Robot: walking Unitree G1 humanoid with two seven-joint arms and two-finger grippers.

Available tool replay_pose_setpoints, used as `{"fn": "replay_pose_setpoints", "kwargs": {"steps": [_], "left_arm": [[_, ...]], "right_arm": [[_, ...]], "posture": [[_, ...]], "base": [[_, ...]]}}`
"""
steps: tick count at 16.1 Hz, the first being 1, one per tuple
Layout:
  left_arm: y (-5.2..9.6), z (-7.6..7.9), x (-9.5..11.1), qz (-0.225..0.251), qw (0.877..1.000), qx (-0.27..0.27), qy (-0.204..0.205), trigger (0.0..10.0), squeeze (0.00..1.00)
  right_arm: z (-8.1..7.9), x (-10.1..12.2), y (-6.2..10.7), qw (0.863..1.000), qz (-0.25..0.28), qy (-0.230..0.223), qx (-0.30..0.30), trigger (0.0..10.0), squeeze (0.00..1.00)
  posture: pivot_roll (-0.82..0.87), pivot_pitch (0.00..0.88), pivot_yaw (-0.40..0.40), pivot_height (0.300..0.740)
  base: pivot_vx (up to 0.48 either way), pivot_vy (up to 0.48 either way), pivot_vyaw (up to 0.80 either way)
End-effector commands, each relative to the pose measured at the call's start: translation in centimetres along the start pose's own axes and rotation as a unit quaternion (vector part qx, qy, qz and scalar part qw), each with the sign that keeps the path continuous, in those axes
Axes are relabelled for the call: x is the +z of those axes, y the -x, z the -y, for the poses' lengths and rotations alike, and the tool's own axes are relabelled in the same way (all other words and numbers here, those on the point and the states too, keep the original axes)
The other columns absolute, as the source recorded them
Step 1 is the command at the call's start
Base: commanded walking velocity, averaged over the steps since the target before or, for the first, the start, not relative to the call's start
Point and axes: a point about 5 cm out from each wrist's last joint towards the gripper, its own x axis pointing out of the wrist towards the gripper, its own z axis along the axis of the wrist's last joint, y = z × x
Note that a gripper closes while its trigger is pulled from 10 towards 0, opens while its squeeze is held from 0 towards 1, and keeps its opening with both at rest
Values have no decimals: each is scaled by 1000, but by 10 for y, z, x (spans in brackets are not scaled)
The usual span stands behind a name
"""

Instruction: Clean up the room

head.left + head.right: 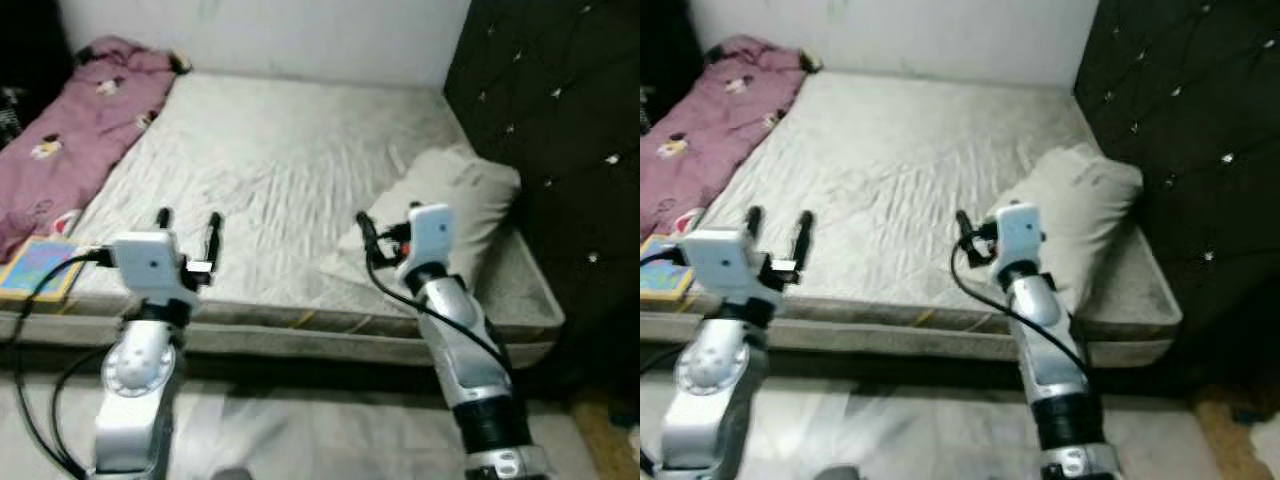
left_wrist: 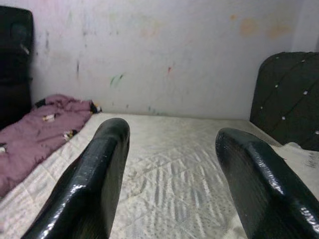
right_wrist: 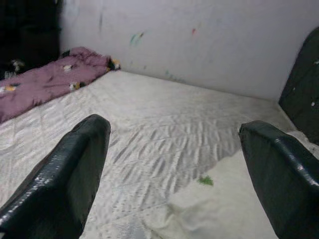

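Hovering over the mattress, left hand and right hand gape open, holding nothing.

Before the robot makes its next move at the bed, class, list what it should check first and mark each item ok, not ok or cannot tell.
1. Left gripper open, holding nothing: ok.
2. Right gripper open, holding nothing: ok.
3. Pillow lying at the dark headboard end, just beyond the right gripper: ok.
4. Pink blanket folded: not ok, it lies bunched along the mattress's left edge.
5. Colourful book put away: not ok, it sits on the near left corner.
6. Floor under the arms free of obstacles: cannot tell.
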Motion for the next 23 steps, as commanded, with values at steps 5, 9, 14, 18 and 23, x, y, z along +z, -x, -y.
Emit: {"fn": "replay_pose_setpoints", "kwargs": {"steps": [5, 9, 14, 18, 23], "left_arm": [[-2, 5, 2, 4, 1000, -14, 7, 10000, 0], [0, 4, 1, 3, 1000, -14, 6, 10000, 0], [-2, 10, -1, 2, 1000, -23, 12, 10000, 0], [6, 5, -7, -8, 1000, -19, 6, 10000, 0], [5, -1, -15, -27, 999, 38, 10, 10000, 0]], "right_arm": [[8, 0, 1, 1000, -2, 6, -12, 10000, 0], [7, -2, 2, 1000, -1, 10, -14, 10000, 0], [12, 2, 2, 1000, 10, 4, -27, 10000, 0], [8, -3, 0, 1000, 1, 5, -19, 10000, 0], [9, -8, -8, 1000, -9, 5, -12, 10000, 0]], "posture": [[65, 0, -9, 740], [74, 0, -7, 740], [73, 0, -3, 740], [94, 0, -45, 740], [116, 0, -54, 740]], "base": [[100, 0, 0], [334, 0, 0], [454, 0, 0], [480, 0, 0], [49, 0, 0]]}}
